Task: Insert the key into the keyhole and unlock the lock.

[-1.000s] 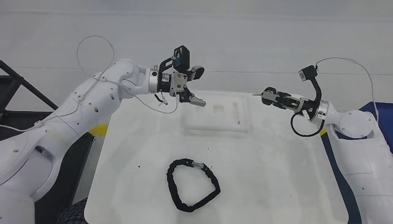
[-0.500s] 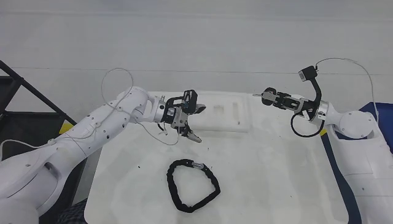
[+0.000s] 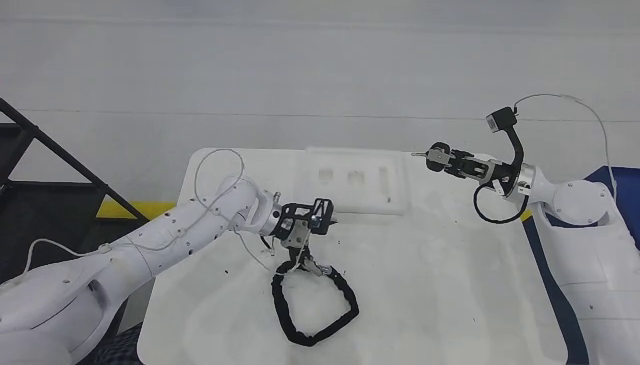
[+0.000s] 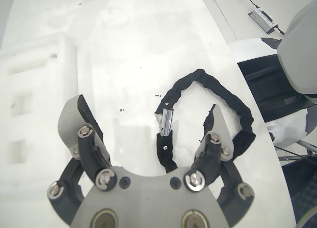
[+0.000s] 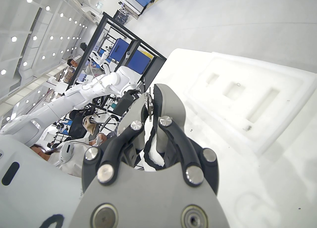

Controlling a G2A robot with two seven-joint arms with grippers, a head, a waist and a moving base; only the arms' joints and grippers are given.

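Over the last second my left gripper (image 4: 147, 105) has swung from above the foam tray (image 3: 355, 200) down to the chain lock (image 3: 347, 298), which lies as a closed loop on the table (image 3: 450, 285) near its front edge. Its fingers are spread wide and hold nothing. The silver lock cylinder (image 4: 166, 121) sits in the gap between them, apparently untouched. My right gripper (image 3: 438, 155) has not moved. It hangs over the far right side of the table, well apart from the lock, pinched tight on a small metal piece that I take to be the key (image 3: 418, 153), though it is too small to be sure. I judge I am about to grasp and steady the cylinder, and the insertion has yet to start.
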